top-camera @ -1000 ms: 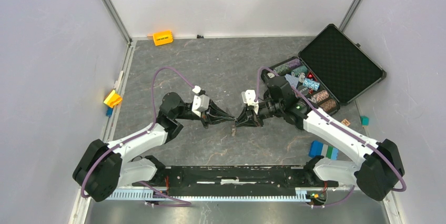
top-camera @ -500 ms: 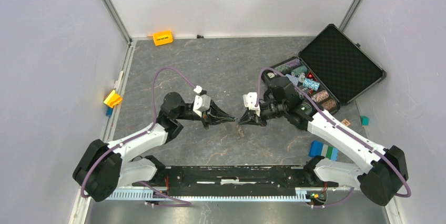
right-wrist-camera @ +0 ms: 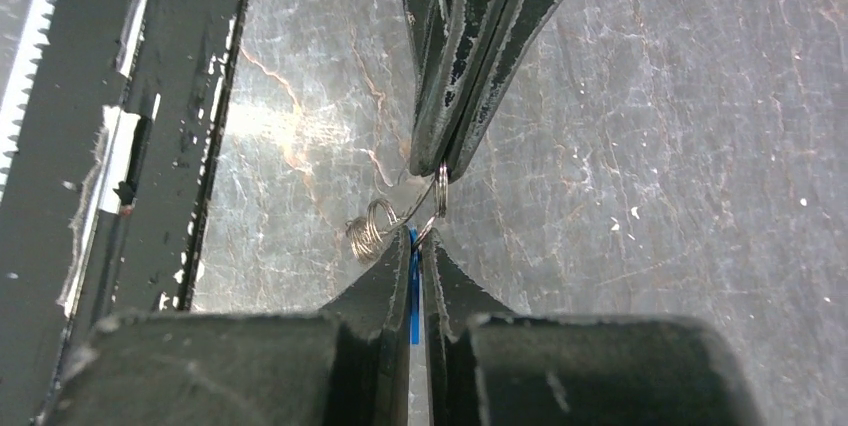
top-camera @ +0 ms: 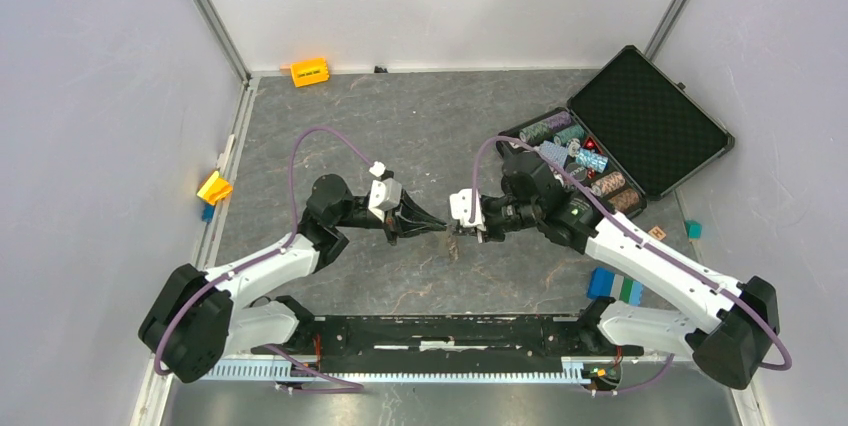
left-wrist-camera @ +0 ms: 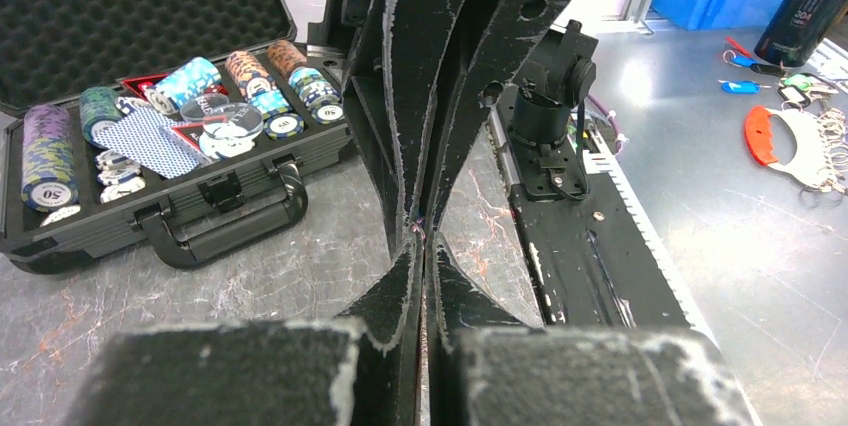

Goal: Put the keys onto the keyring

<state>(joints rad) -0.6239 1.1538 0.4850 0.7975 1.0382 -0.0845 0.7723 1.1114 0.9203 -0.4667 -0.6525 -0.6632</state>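
My two grippers meet tip to tip above the middle of the table. The left gripper (top-camera: 441,227) (left-wrist-camera: 421,238) is shut on a thin silver keyring (right-wrist-camera: 441,189), pinching it at the very tips. A coiled part of the ring's wire (right-wrist-camera: 366,229) hangs beside the tips. The right gripper (top-camera: 462,229) (right-wrist-camera: 415,238) is shut on a flat blue-headed key (right-wrist-camera: 412,291), seen edge-on between its fingers, its front end right at the ring. In the left wrist view the ring and key are hidden between the closed fingers.
An open black case of poker chips (top-camera: 615,141) (left-wrist-camera: 180,146) stands at the right rear. Small blocks lie around: orange (top-camera: 309,71), yellow (top-camera: 214,187), blue and green (top-camera: 615,286). A black rail (top-camera: 440,331) (right-wrist-camera: 130,126) runs along the near edge.
The right gripper has closed further, rolled at the wrist and shifted slightly up and left against the left gripper's tips. The left arm has hardly moved.
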